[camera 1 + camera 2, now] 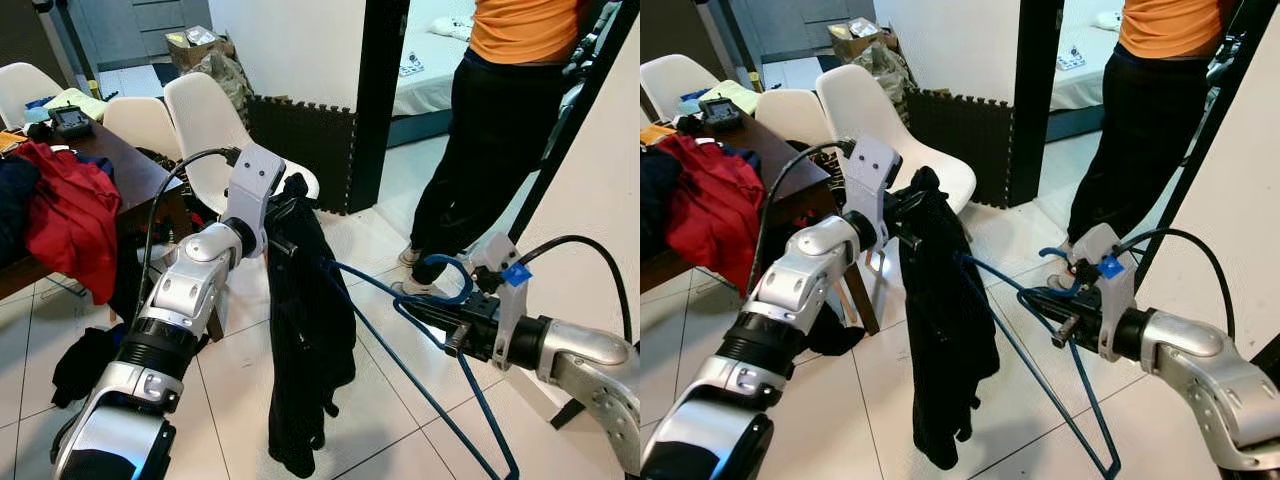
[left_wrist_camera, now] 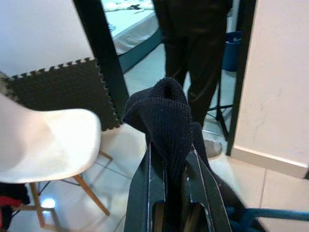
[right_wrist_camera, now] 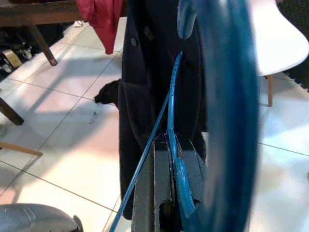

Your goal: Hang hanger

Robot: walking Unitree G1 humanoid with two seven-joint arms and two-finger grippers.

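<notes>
Tiled floor (image 1: 250,390) by doorway: L fingers (image 2: 145,193) pinch black garment (image 1: 305,330), R fingers (image 3: 157,188) pinch blue hanger (image 1: 420,380).

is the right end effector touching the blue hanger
Touching. In the right wrist view the right end effector has its black fingers closed on the blue hanger wire just below the hook.

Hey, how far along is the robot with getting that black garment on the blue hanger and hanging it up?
Done: both items are picked up. The left gripper pinches the black garment at its top, so it dangles above the floor. In hand: the right gripper clamps the blue hanger, one end of which reaches into the garment. Left: seating the garment on the hanger and hanging it; no rail can be seen here.
</notes>
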